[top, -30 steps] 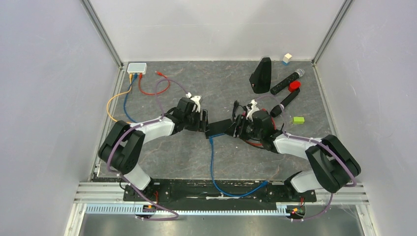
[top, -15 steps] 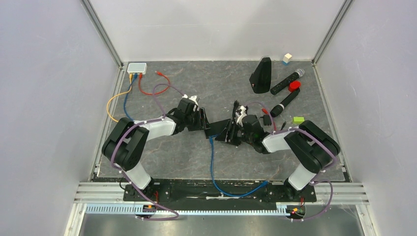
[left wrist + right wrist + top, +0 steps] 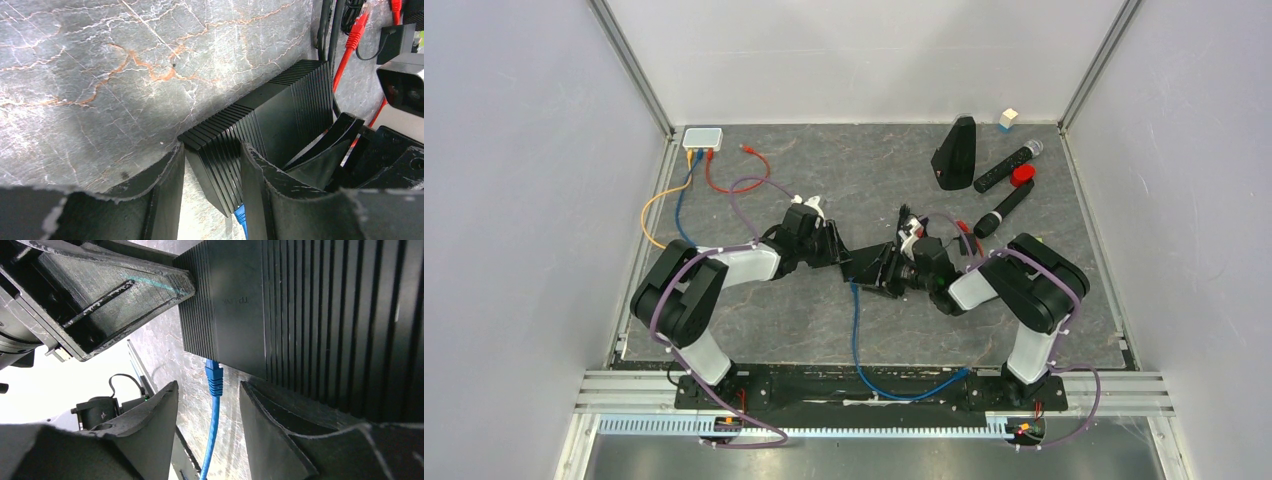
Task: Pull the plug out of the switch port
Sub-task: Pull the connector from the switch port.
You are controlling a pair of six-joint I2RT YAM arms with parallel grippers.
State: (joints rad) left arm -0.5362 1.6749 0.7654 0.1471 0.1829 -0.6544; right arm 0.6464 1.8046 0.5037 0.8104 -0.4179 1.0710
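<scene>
Got the right gripper (image 3: pixel 209 386) hanging open, with its matte black wedge-shaped fingers (image 3: pixel 140 430) straddling the thin blue round cable (image 3: pixel 210 440) just below the small blue moulded plug (image 3: pixel 214 374). Clear gaps on both sides, nothing pinched. Got the left gripper (image 3: pixel 211 150) bracketing one end of the black ribbed plastic switch box (image 3: pixel 285 110), jaws right up against both faces. Can't call that clamped or merely resting, so leaving it open as a question. Reading the plug as fully seated in its port on the box's edge face, out in the middle of the dark grey marbled stone-look tabletop (image 3: pixel 100 75) between the two arms. Looks like the brace-and-line-up stage, not the pull yet. Next move, guessing: shift up onto the plug body rather than the cable, pinch it, then draw straight out along the port while keeping the box pinned. Can't see any latch tab from here. Hard, slick-looking fins on that box, so probably easy to skate under a sideways tug. Soft, bendy jacket on the cable, ridged boot on the plug, scuffed chipped edges on the fingers. Also spotting a thin red cable (image 3: pixel 352 40) just behind the box.
</scene>
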